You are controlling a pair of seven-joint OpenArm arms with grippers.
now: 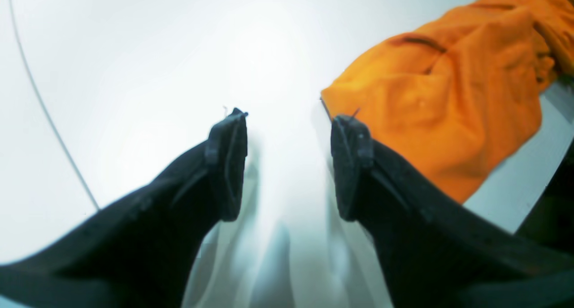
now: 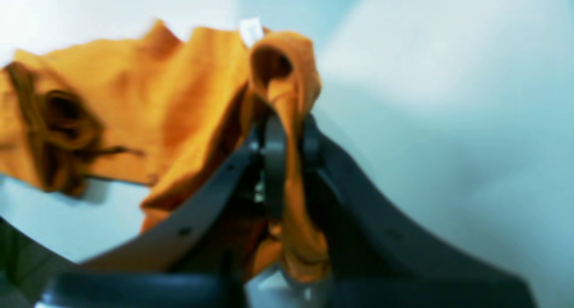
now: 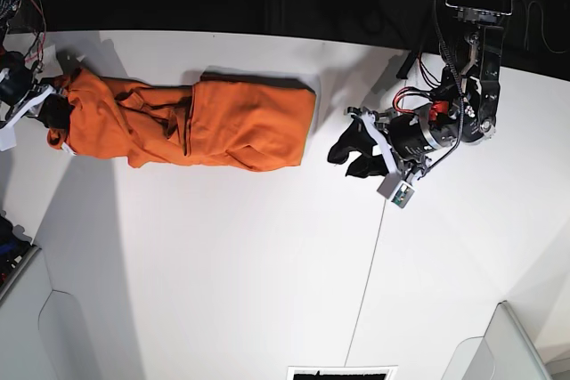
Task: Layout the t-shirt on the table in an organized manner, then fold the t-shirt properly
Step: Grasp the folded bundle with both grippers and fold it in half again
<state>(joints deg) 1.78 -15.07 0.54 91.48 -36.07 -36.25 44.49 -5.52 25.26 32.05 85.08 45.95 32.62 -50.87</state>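
Observation:
The orange t-shirt (image 3: pixel 205 122) lies in a long wrinkled band across the far left of the white table (image 3: pixel 223 264). My right gripper (image 3: pixel 49 111) is at the shirt's left end and is shut on a bunched fold of it, as the right wrist view (image 2: pixel 289 124) shows; the rest of the shirt (image 2: pixel 179 88) hangs away to the left there. My left gripper (image 3: pixel 346 156) is open and empty, just right of the shirt's right edge. In the left wrist view it (image 1: pixel 290 119) hovers well above bare table, with the shirt (image 1: pixel 448 97) beside its right finger.
A thin dark seam line (image 3: pixel 365 264) runs down the table and also shows in the left wrist view (image 1: pixel 45 110). Grey bins stand at the front left (image 3: pixel 53 327) and front right (image 3: pixel 508 344). The table's far edge meets a dark background.

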